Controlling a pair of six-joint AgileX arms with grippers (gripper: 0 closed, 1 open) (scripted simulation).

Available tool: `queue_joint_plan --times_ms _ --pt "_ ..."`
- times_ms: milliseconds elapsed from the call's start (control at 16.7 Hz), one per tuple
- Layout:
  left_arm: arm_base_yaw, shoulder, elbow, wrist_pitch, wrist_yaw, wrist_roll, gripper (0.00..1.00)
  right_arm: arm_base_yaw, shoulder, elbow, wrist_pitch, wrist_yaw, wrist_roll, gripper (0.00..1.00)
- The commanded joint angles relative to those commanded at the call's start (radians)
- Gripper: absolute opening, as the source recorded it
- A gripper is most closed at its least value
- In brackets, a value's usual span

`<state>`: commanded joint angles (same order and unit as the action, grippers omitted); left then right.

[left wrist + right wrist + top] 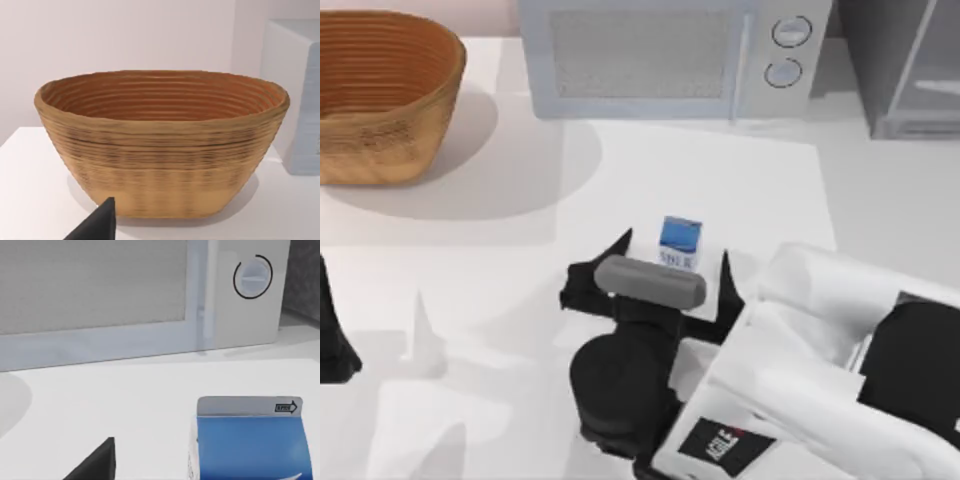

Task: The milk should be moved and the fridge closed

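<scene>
The milk (680,243), a small blue carton with a white band, stands upright on the white table in front of the microwave. My right gripper (673,252) is open, with one black finger on each side of the carton and a gap on both sides. In the right wrist view the milk (250,440) is close, and one finger (97,462) shows beside it. The grey fridge (910,70) stands at the back right corner, its pale door panel set at an angle. My left arm (335,340) is parked at the table's left edge.
A light grey microwave (670,55) with two round knobs stands at the back centre, between the basket and the fridge. A brown woven basket (380,90) sits at the back left, and the left wrist view faces this basket (160,145).
</scene>
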<state>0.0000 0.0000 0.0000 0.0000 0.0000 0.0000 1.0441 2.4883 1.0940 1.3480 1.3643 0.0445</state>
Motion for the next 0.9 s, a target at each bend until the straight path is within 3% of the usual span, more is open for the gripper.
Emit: queue_joint_plan --times_ms 540,900 --pt "0.000 0.000 0.000 0.000 0.000 0.000 1.00 -0.087 0.022 0.053 -0.014 -0.088 -0.014 1.00" --pt "0.000 0.000 0.000 0.000 0.000 0.000 1.00 -0.087 0.022 0.053 -0.014 -0.088 -0.014 0.55"
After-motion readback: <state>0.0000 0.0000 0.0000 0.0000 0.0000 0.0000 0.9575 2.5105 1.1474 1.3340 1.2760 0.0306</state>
